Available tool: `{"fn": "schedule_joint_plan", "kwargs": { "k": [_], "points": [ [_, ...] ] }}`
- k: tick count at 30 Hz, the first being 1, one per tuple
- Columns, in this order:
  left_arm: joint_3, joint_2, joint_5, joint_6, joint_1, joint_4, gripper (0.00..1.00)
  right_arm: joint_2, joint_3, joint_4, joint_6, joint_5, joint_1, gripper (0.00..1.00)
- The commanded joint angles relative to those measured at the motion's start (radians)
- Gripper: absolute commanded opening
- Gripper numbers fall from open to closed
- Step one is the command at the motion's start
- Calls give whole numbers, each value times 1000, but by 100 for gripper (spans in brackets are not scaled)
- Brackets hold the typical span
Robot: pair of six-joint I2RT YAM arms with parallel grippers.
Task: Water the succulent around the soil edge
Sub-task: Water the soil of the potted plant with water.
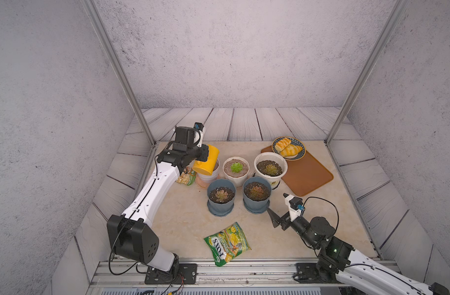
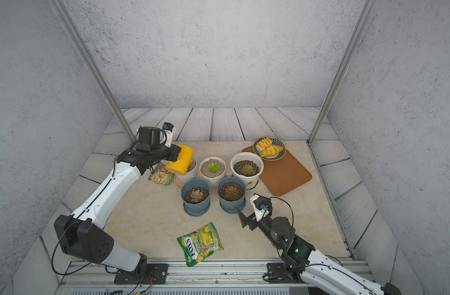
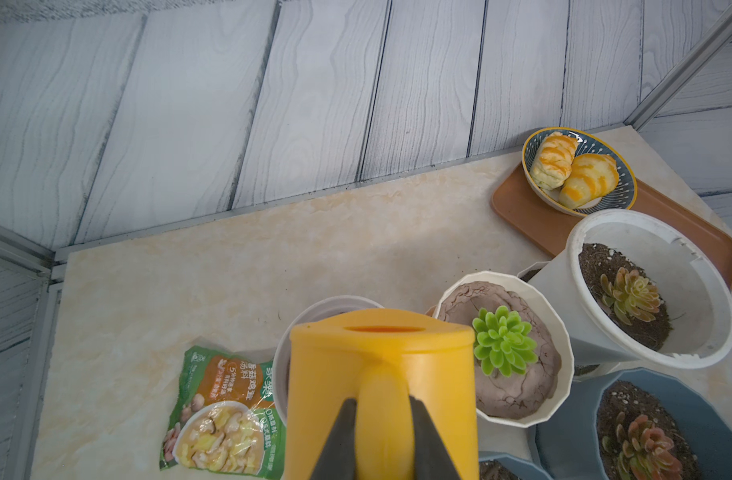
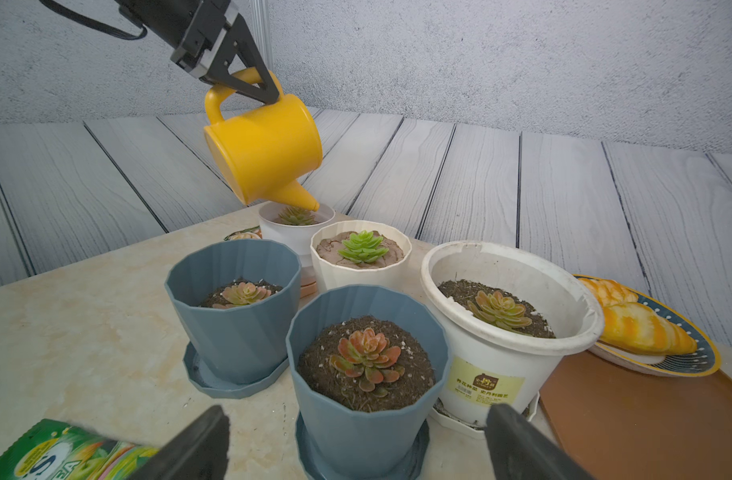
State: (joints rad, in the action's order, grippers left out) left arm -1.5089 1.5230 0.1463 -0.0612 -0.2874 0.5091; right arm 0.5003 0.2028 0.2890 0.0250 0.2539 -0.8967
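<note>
Left gripper [image 3: 383,409] clamped the yellow watering can [image 4: 268,153], whose spout partly hid the succulent [image 4: 295,216] in a small white pot [image 4: 297,241]. Right gripper [image 4: 358,419] gaped wide, empty.

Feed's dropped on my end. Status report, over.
Left gripper shut on yellow watering can handle. Can tilted, spout over small white pot, beside its succulent. Right gripper open, empty. Nothing blocking the pour.
</note>
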Motion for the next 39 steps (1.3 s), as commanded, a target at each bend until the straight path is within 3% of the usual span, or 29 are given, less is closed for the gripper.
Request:
{"fn": "schedule_joint_plan", "kwargs": {
  "k": [1, 17, 39],
  "points": [
    [-56, 25, -10, 3, 2, -47, 0, 6, 33, 13, -8, -10, -4, 99],
    [-177, 151, -129, 69, 4, -16, 0, 30, 46, 8, -11, -26, -4, 99],
    [39, -44, -234, 145, 7, -44, 0, 62, 56, 3, -16, -56, -4, 99]
  ]
}}
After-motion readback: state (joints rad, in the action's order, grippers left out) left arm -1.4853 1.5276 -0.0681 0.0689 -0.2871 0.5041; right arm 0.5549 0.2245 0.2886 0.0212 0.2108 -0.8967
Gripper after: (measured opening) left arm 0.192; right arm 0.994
